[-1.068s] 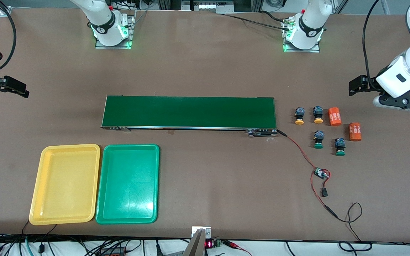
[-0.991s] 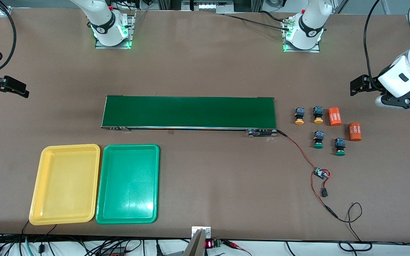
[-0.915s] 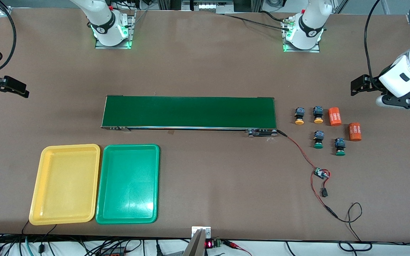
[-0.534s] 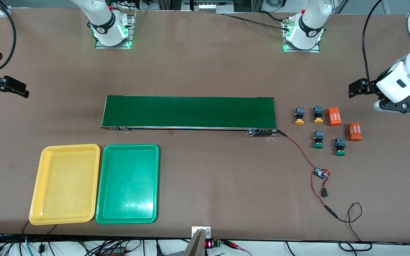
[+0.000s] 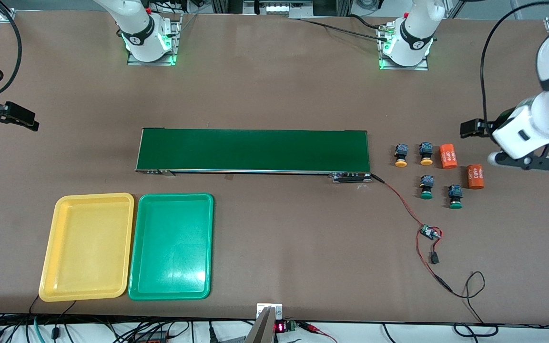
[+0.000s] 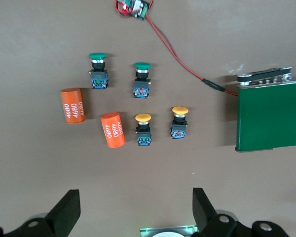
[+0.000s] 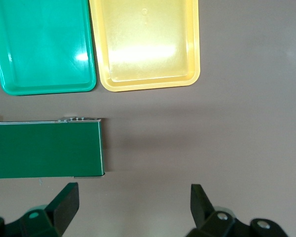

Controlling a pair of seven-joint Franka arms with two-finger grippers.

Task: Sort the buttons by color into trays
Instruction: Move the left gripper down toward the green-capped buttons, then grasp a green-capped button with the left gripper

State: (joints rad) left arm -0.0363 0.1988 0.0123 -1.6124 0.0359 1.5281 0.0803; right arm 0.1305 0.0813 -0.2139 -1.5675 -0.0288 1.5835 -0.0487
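Left claw (image 6: 133, 212): wide open, holding nothing, touching nothing. Hanging over bare table at the left arm's end, close to the small parts.

Right claw (image 7: 133, 210): wide open too, holding nothing. Hanging over bare table at the right arm's end, near the end of the long green belt (image 5: 253, 150). Waiting there.

Four buttons on the table, between the belt's end and the left claw. Two yellow buttons side by side: one (image 5: 401, 155) closest to the belt, the other (image 5: 426, 153) just beside an orange tube (image 5: 448, 156). Two green buttons closer to the front camera: one (image 5: 426, 186) under the yellow pair, the other (image 5: 455, 196) a bit lower still. Second orange tube (image 5: 475, 176) near that last green button. All buttons lying down, apart from each other.

Yellow tray (image 5: 46, 281) and green tray (image 5: 135, 286) side by side, edges touching, closer to the front camera than the belt, toward the right arm's end. Nothing in either tray. Well apart from the buttons.

Red wire (image 5: 401, 202) running from the belt's end to a tiny board (image 5: 430, 232).
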